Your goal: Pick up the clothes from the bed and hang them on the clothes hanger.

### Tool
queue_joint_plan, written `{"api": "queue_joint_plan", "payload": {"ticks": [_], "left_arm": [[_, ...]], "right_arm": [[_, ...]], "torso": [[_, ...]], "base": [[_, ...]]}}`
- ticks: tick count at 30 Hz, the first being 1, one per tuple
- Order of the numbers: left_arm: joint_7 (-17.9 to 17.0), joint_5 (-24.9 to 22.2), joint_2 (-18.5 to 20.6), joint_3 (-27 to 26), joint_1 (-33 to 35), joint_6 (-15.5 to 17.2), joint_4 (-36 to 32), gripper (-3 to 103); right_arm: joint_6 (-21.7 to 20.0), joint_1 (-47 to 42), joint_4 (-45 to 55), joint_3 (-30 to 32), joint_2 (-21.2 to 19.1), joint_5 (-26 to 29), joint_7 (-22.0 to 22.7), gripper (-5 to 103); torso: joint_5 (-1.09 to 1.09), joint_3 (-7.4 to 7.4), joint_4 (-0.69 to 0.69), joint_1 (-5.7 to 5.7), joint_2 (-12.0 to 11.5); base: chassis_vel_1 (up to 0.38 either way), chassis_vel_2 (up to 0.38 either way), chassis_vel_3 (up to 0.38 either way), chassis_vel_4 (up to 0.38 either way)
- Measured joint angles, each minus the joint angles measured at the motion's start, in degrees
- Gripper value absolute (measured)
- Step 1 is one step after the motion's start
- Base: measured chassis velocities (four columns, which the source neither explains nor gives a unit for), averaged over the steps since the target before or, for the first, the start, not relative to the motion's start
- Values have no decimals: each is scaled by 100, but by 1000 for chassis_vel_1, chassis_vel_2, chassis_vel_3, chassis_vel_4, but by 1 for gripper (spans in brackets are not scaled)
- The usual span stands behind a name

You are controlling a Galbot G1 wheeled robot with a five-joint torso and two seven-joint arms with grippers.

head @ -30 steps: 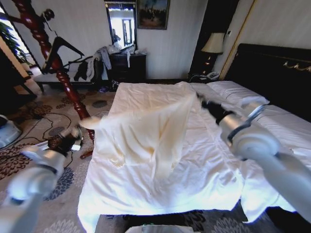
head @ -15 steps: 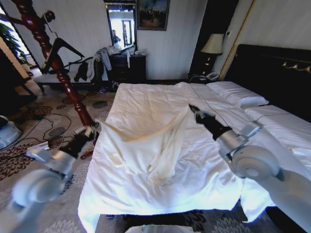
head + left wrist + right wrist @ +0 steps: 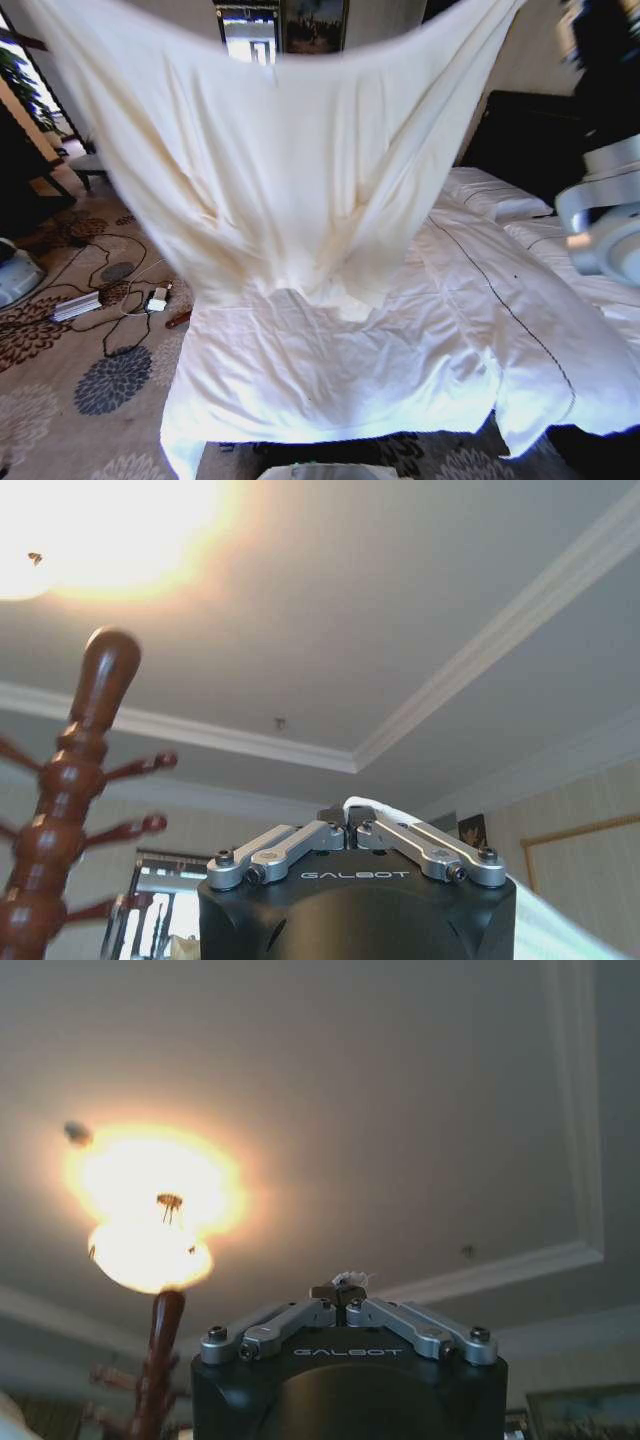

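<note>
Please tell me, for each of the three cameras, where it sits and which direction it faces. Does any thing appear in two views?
Head view: on the robot's head, facing forward and down at the bed; the clothes hang spread in front; right arm at the edge.
Left wrist view: on the left wrist, facing the ceiling; left tool shut on cloth.
Right wrist view: on the right wrist, facing the ceiling lamp; right tool shut on cloth.
Shared: both wrist views show the wooden stand.
</note>
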Motion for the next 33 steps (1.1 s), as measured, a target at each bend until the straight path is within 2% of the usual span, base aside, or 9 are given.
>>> {"api": "queue_joint_plan", "payload": {"ticks": [1, 4, 5, 10, 15, 21, 25, 27, 33], "left_arm": [[0, 0, 0, 0, 0, 0, 0, 0], [-19, 443, -644, 235, 586, 104, -468, 0], [-21, 789, -1102, 416, 1017, 150, -748, 0], [-22, 1124, -1553, 700, 1457, 210, -916, 0], [-87, 1082, -1614, 727, 1568, 211, -830, 0], [-280, 483, -1927, 687, 1573, 210, -860, 0], [-291, 845, -2335, 1158, 1753, 251, -832, 0], [-225, 1315, -2844, 1719, 1818, 297, -745, 0], [-154, 2266, -3568, 2502, 1879, 445, -344, 0]], "right_arm": [[0, 0, 0, 0, 0, 0, 0, 0], [-34, -993, 142, -299, 278, -735, 68, 0], [-151, -1607, 154, -521, 539, -1001, 171, 0], [-264, -1993, 19, -676, 775, -1084, 227, 0], [-323, -2078, -44, -648, 753, -1246, 262, 0], [-413, -2245, -57, -594, 891, -1593, 241, 0], [-555, -2693, -44, -671, 1015, -1835, 407, 0], [-591, -3097, -95, -690, 1163, -2213, 430, 0], [-620, -3372, -139, -697, 1352, -2259, 583, 0]], "torso": [[0, 0, 0, 0, 0], [-3, 1, -4, -1, 0], [3, 3, -3, 1, -3], [0, 0, -2, -2, -1], [2, 1, -3, -1, -1], [3, 0, -1, -1, 0], [1, 0, -2, -1, 0], [1, 0, -4, -1, 0], [1, 0, -2, -1, 0]], "base": [[0, 0, 0, 0], [0, 0, 0, 0], [0, 0, 0, 0], [0, 0, 0, 0], [0, 0, 0, 0], [0, 0, 0, 0], [0, 0, 0, 0], [0, 0, 0, 0], [0, 0, 0, 0]]}}
